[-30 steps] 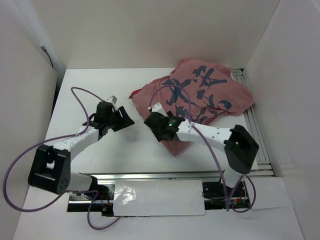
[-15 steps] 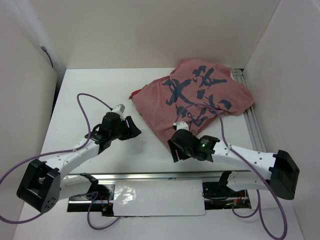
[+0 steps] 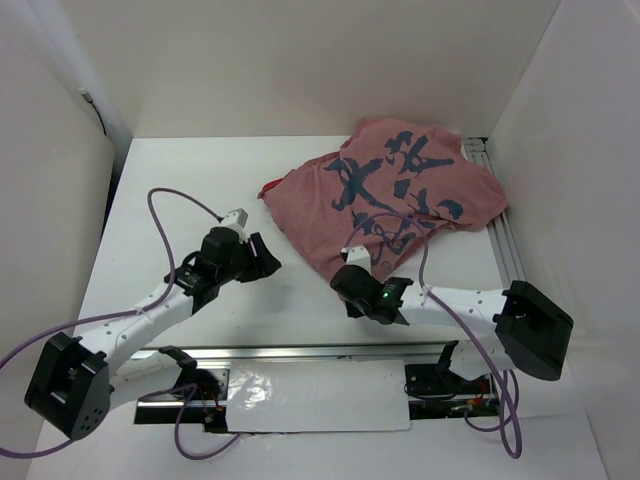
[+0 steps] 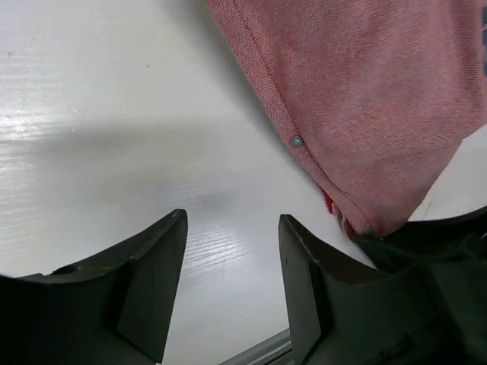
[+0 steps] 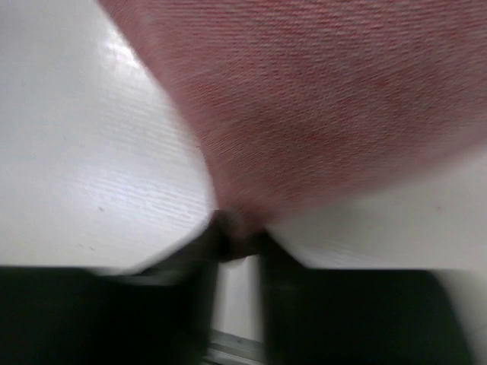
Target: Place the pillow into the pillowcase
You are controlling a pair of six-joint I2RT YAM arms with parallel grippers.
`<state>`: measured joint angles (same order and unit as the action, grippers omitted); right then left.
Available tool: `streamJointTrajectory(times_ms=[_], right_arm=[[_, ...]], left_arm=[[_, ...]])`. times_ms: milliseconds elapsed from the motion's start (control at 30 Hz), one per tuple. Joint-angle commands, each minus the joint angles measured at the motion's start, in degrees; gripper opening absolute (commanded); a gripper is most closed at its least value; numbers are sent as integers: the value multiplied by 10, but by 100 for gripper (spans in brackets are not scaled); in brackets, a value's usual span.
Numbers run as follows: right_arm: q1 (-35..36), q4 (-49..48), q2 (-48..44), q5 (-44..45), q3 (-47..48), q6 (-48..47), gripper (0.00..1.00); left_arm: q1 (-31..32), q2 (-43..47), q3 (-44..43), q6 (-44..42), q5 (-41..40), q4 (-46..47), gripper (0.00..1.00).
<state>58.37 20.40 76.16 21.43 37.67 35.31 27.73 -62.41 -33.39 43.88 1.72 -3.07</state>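
On the white table (image 3: 200, 190) the pillowcase (image 3: 400, 190) lay in the upper right, its lower corner pinched by the nearer right pincer (image 5: 240, 237), while the left pincer (image 4: 228, 232) stood spread.

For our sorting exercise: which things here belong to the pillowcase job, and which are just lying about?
Job: pillowcase, right hand, left hand. No pillow visible.
Lying about: metal rail, white sheet.
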Motion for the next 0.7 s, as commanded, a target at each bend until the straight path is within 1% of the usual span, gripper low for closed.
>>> streamJointTrajectory(times_ms=[0,33,67,133,167,200,267,300,367,467,533,600,633,667], right_arm=[[3,-67,0,57,-7,19,5],[3,-67,-18,57,-1,11,0],[3,-53,-28,37,7,3,0],[3,-15,-64,18,54,-3,0],[3,26,-77,-8,74,-11,0],[3,44,-89,-23,115,-21,0],[3,75,-128,-62,150,-37,0],[3,75,-139,-73,178,-46,0],[3,95,-164,-92,204,-59,0],[3,119,-169,-101,252,-82,0],[3,130,-169,-109,272,-89,0],[3,130,-164,-122,277,-103,0],[3,130,-159,-122,277,-108,0],[3,130,-159,-122,277,-108,0]], left_arm=[[5,25,3,3,-15,7,63],[5,30,3,3,-15,7,63],[5,30,3,-4,-15,2,63],[12,30,3,-9,-5,9,63],[12,35,9,-24,3,16,63],[20,35,9,-31,10,24,63],[47,35,23,-39,10,56,65],[56,27,23,-45,15,67,65],[79,14,28,-45,15,86,65],[102,-8,22,-51,15,120,68],[109,-23,16,-43,2,151,68],[109,-44,-18,-20,-42,140,68],[109,-49,-29,-13,-63,117,65],[109,-49,-45,6,-102,106,59]])
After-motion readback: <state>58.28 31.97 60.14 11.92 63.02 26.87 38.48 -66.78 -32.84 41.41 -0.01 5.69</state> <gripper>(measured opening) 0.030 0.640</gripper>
